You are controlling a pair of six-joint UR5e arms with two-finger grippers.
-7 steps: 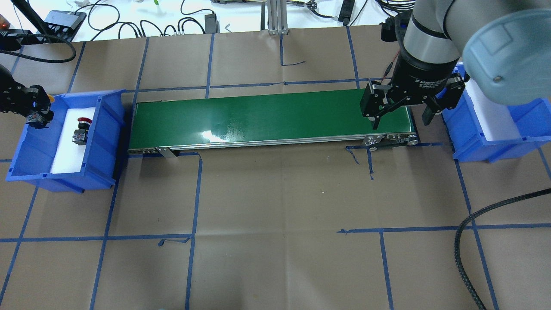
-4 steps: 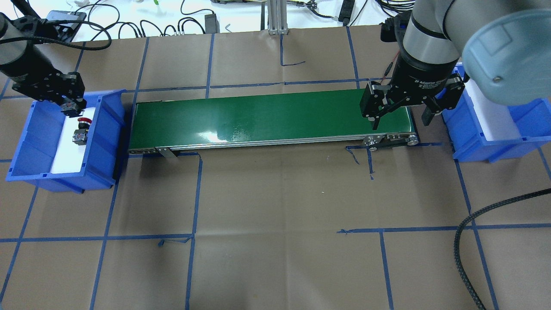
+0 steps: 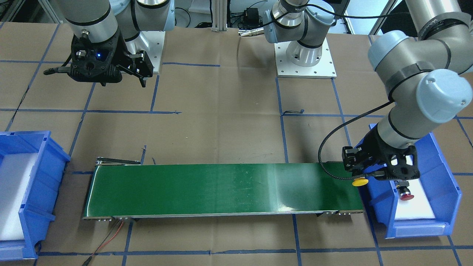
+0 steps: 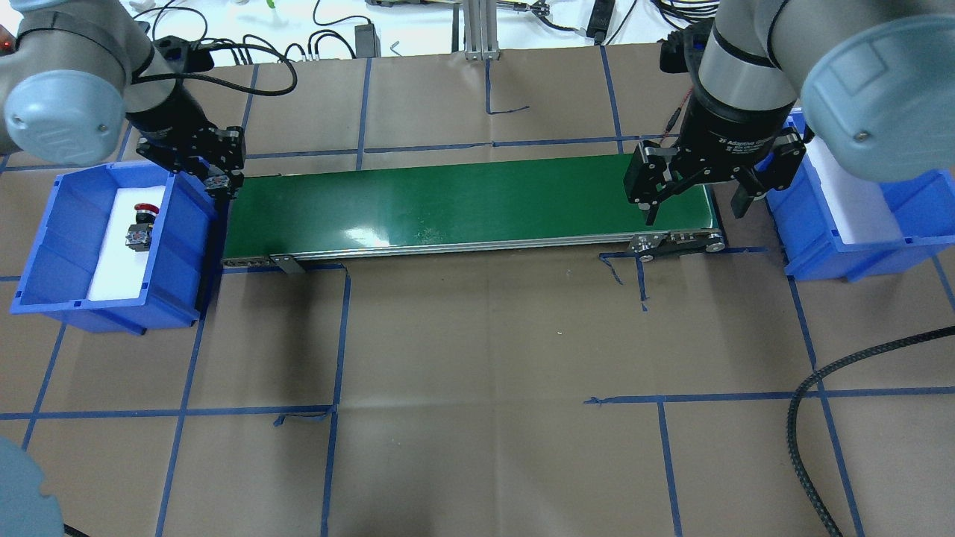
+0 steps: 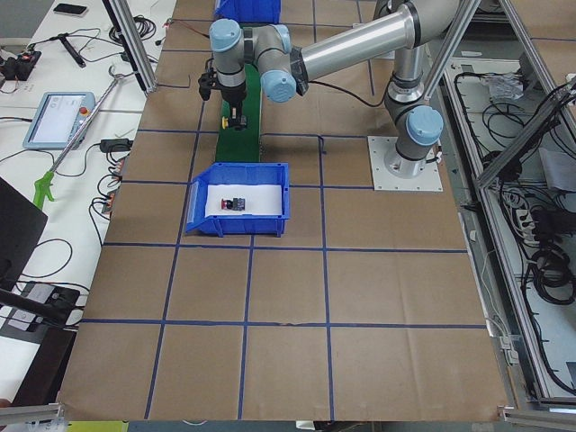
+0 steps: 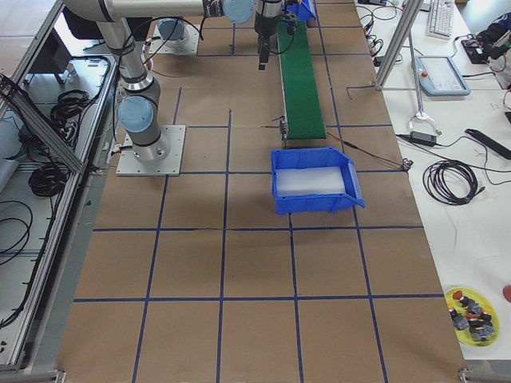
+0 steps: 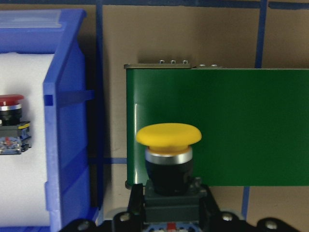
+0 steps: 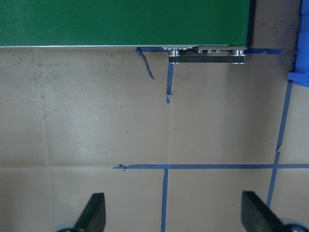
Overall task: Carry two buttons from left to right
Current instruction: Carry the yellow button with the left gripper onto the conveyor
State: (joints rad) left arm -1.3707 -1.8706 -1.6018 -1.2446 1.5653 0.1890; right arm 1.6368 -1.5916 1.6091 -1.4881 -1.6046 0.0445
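Note:
The yellow-capped button [image 7: 168, 140] is held in my left gripper [image 4: 221, 185], which is shut on its black body. It hangs over the left end of the green conveyor belt [image 4: 462, 201], just past the wall of the left blue bin [image 4: 45, 246]. Its yellow cap [image 3: 359, 181] also shows in the front-facing view. The red-capped button [image 4: 140, 224] lies on the white pad inside that bin, and the left wrist view shows it too [image 7: 12, 123]. My right gripper [image 4: 694, 205] hovers open and empty over the bare table in front of the belt's right end.
A second blue bin [image 4: 821, 239] with a white pad stands beyond the belt's right end. A black braided cable [image 4: 806, 418] curls over the table at the lower right. Blue tape lines grid the brown table cover.
My left arm has carried the yellow button rightward, from the left bin's outer side across the bin to the belt's left end. The right arm has not moved.

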